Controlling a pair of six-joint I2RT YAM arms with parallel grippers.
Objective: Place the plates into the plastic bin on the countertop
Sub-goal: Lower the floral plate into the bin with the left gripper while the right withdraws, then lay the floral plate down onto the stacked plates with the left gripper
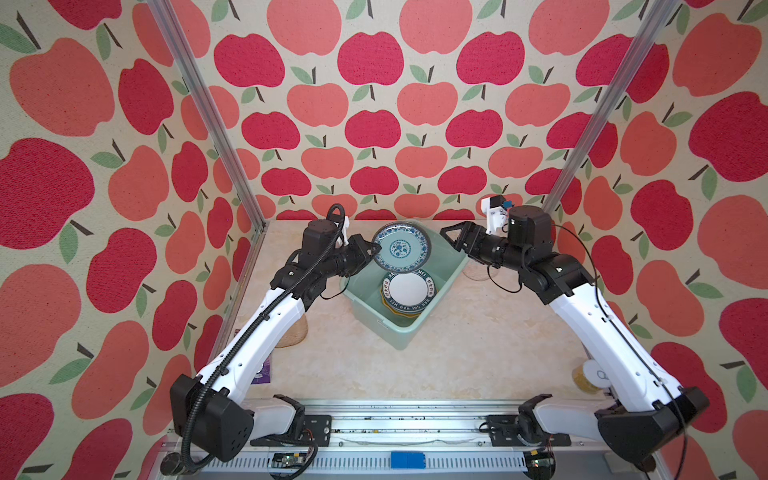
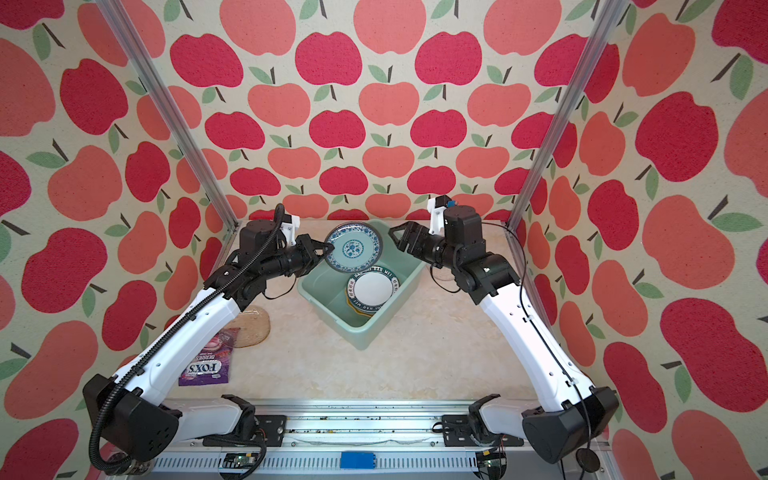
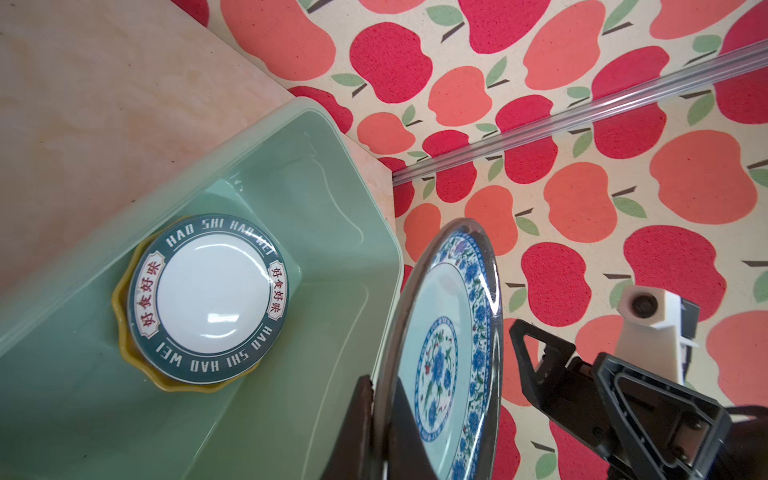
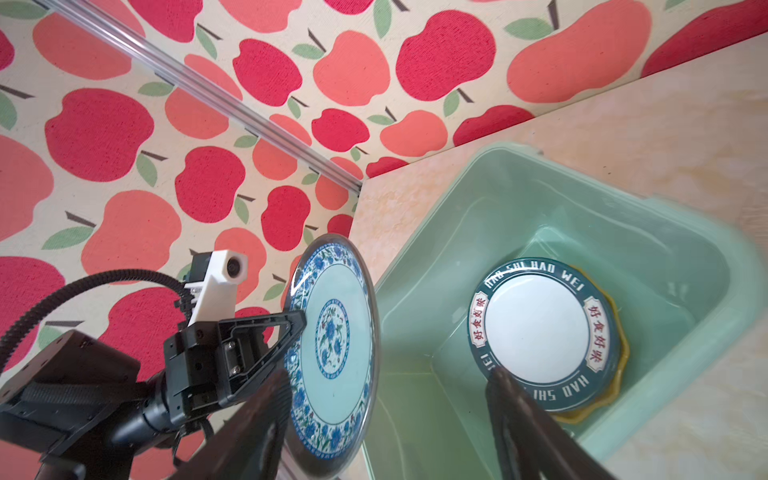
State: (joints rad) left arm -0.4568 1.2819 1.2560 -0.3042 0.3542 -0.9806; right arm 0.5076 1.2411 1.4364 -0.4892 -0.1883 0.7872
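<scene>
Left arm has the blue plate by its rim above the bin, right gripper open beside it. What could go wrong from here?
1. The left gripper pinches the blue plate only at its rim, with the plate nearly on edge; it could swing or slip out.
2. Dropped from there, it may strike the rim of the bin or land edge-first on the lettered plate inside.
3. The open right gripper is close and could knock it.
</scene>
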